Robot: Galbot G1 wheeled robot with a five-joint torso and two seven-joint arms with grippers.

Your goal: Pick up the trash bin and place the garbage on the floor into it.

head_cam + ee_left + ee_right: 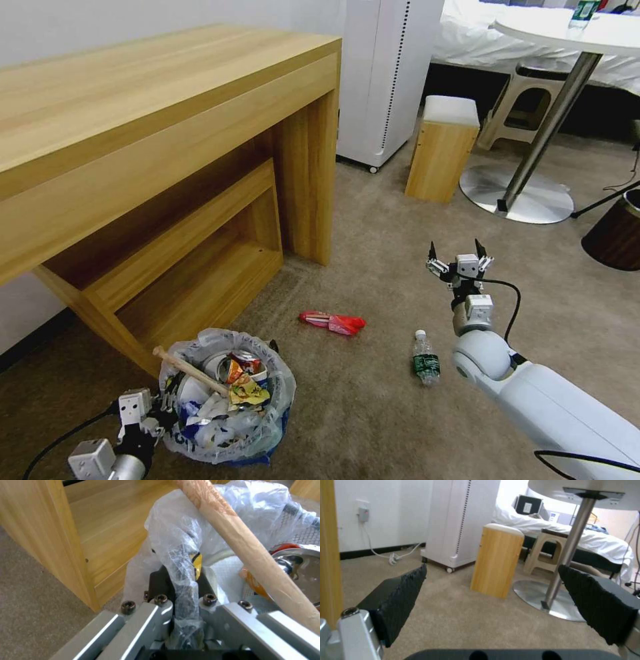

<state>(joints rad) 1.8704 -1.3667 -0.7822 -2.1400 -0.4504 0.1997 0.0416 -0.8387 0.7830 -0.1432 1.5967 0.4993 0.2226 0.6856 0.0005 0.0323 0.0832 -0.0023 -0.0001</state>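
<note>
The blue trash bin [230, 430], lined with a translucent bag, sits low at my left beside the desk. It holds a wooden stick [190, 370], a can, wrappers and other garbage. My left gripper [158, 408] is shut on its bagged rim [181, 562]; in the left wrist view the wooden stick [246, 545] crosses close by. On the beige floor [373, 413] lie a red wrapper [332, 322] and a plastic bottle [425, 358]. My right gripper [459, 261] hovers open and empty above the floor, just beyond the bottle; its black pads [403, 597] stand wide apart.
A wooden desk [133, 133] with a low shelf stands at the left. Ahead are a white appliance [383, 80], a small wooden stool [442, 150], a round table's metal base [517, 193] and a dark brown bin [617, 233] at the right.
</note>
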